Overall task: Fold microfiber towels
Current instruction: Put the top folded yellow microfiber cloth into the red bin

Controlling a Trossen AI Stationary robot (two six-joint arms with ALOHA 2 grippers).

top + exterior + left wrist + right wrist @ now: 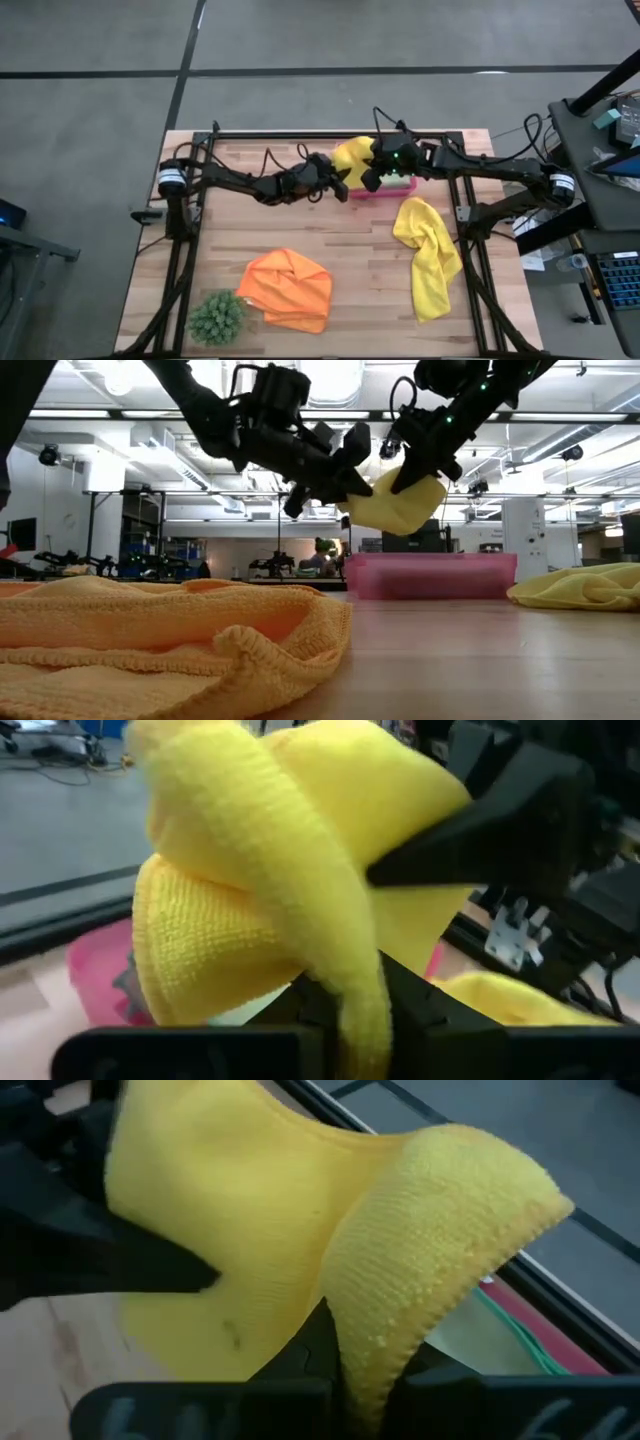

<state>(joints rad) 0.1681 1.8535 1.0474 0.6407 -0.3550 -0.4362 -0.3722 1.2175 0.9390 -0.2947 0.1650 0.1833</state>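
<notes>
Holding one yellow towel (352,156) in the air between them, both grippers meet over the far edge of the wooden table (360,250), near its middle. The left gripper (340,180) has its fingers pinched together on the towel's left side, and the right gripper (373,172) has its fingers clamped on the towel's right side. From table height, the folded yellow cloth (397,502) hangs above a pink tray (430,575) that sits at the far edge. Both wrist views are filled with the yellow fabric, gripped between each arm's dark fingers. A second yellow towel (427,255) lies crumpled along the table's right edge. An orange towel (287,288) lies bunched near the near edge, left of centre. A spiky green plant ball (216,316) sits just beside it, towards the near left corner.
</notes>
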